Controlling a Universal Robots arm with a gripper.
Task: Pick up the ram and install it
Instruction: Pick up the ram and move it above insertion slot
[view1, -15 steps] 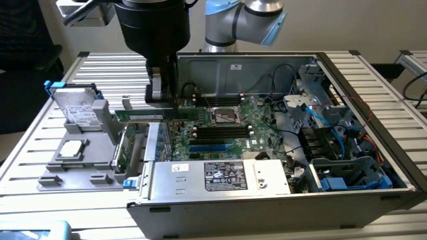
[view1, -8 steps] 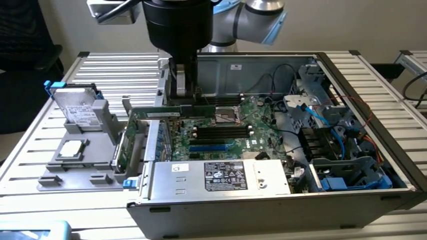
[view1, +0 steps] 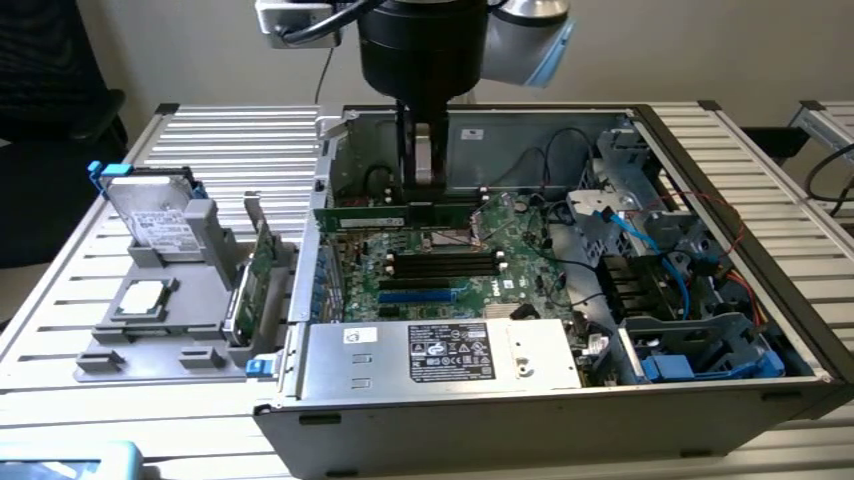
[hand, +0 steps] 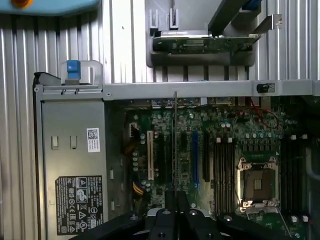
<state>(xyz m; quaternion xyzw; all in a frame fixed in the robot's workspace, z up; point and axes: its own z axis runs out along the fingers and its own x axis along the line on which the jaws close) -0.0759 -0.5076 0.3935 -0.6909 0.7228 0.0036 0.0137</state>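
Observation:
The ram (view1: 387, 216) is a long green stick, held level above the open computer case (view1: 747, 250) with its long edge facing the motherboard (view1: 521, 250). My gripper (view1: 427, 195) comes straight down from above and is shut on the ram near its middle. In the exterior view the stick looks farther back than it is: it is held high over the expansion slots, on the power supply's side of the CPU socket (view1: 450, 238). The wrist view shows the ram (hand: 174, 140) edge-on as a thin line running out from my gripper (hand: 175, 200) over the motherboard (hand: 235, 135). Black memory slots (hand: 223, 170) lie beside the CPU socket (hand: 257, 182).
A grey power supply (view1: 441, 350) fills the case's near side. Blue cables and a drive cage (view1: 667, 300) crowd the exterior view's right. Outside the case, on the exterior view's left, a grey holder (view1: 200, 330) carries a hard drive (view1: 154, 215), a processor chip (view1: 144, 298) and an expansion card (view1: 256, 270).

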